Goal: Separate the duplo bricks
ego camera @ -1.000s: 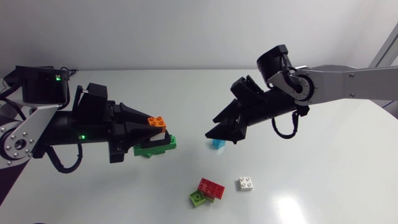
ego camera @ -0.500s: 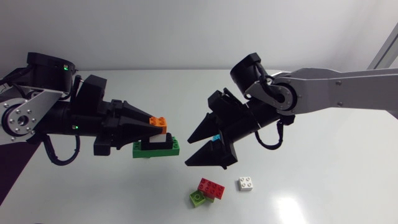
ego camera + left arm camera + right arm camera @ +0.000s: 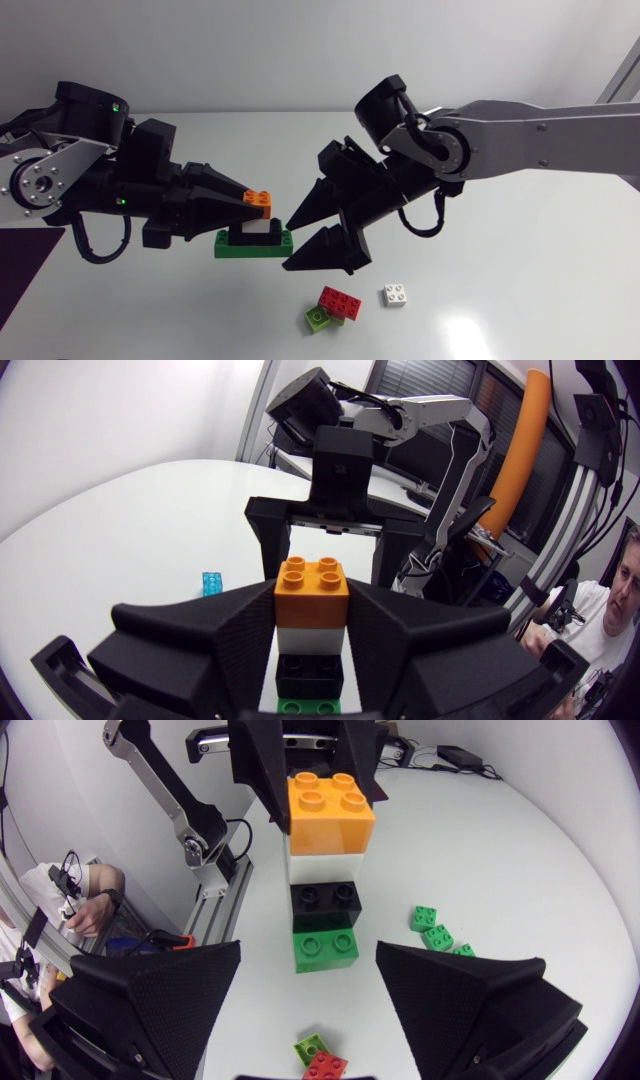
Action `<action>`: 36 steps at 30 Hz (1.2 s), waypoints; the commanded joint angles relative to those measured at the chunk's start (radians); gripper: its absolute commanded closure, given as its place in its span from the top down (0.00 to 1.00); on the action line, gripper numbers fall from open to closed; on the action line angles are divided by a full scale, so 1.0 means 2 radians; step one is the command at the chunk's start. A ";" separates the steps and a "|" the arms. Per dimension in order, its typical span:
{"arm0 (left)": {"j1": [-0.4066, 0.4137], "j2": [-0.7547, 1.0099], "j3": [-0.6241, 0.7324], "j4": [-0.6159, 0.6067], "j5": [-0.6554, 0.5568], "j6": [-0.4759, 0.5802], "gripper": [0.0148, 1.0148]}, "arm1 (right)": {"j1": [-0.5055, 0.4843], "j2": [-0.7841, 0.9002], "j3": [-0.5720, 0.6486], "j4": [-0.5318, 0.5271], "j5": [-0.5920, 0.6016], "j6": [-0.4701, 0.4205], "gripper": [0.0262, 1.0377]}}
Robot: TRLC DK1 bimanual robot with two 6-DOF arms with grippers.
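Note:
A stack of duplo bricks hangs above the table: orange brick on top, then white, black and a long green brick. My left gripper is shut on the stack's upper part. In the left wrist view the orange brick and white brick sit clamped between its fingers. My right gripper is open. Its fingers point at the stack's free end from the right without touching it. In the right wrist view the stack stands ahead of the wide-apart fingers.
On the table below lie a red brick on a lime brick and a white brick. A light blue brick lies further back. Small green bricks lie beyond the stack in the right wrist view.
My right gripper has swung left and down towards the stack, covering the blue brick in the head view. The left gripper has moved right a little and levelled the stack.

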 commanded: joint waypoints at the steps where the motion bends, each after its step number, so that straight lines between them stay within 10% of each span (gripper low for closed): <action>1: -0.004 0.008 0.019 -0.008 0.014 0.011 0.37 | 0.009 0.016 0.012 -0.004 -0.004 -0.002 0.94; 14: -0.016 0.006 0.012 -0.010 0.024 0.015 0.37 | 0.032 0.034 0.030 -0.005 -0.004 0.017 0.76; 21: -0.018 0.005 0.008 -0.010 0.026 0.017 0.37 | 0.039 0.037 0.029 -0.004 -0.001 0.017 0.21; 36: -0.018 0.008 0.020 -0.036 0.036 0.016 0.37 | 0.054 0.030 0.006 0.015 0.055 0.014 0.18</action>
